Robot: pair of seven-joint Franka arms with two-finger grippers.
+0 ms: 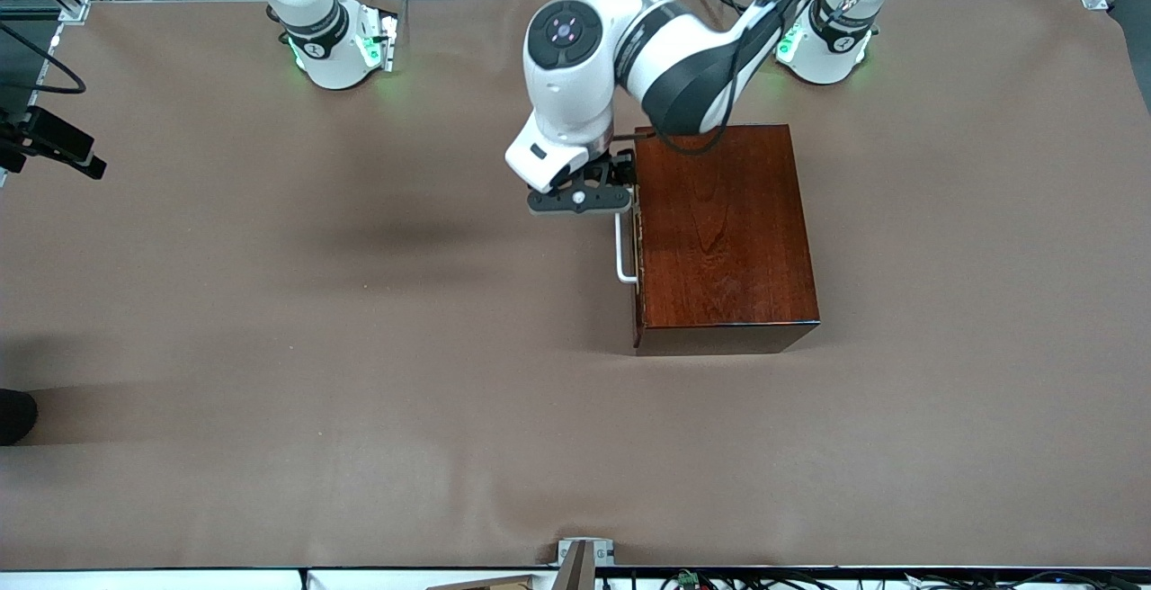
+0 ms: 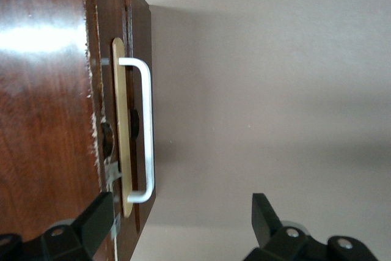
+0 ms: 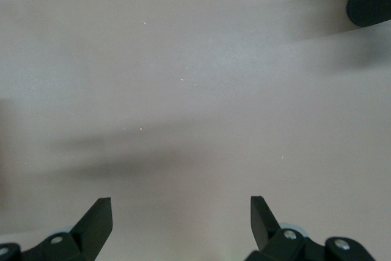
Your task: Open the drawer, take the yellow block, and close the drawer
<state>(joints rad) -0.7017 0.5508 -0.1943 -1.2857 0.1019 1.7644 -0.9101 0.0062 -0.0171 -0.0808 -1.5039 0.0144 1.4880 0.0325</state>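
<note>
The mahogany box (image 1: 724, 230) stands on the table toward the left arm's end. The drawer is shut; its dark front (image 2: 139, 77) and white bar handle (image 1: 622, 248) face the right arm's end. My left gripper (image 1: 584, 201) hangs open over the end of the handle that is farther from the front camera. In the left wrist view the handle (image 2: 146, 132) runs ahead of my gripper (image 2: 180, 224), with one finger (image 2: 98, 218) over the box's top edge and the other (image 2: 263, 215) over the table. My right gripper (image 3: 180, 218) is open and empty over bare table. The yellow block is hidden.
The brown table cover (image 1: 360, 347) stretches wide in front of the drawer. A dark rounded object (image 1: 13, 415) sits at the table edge at the right arm's end. The right arm waits near its base (image 1: 333, 41).
</note>
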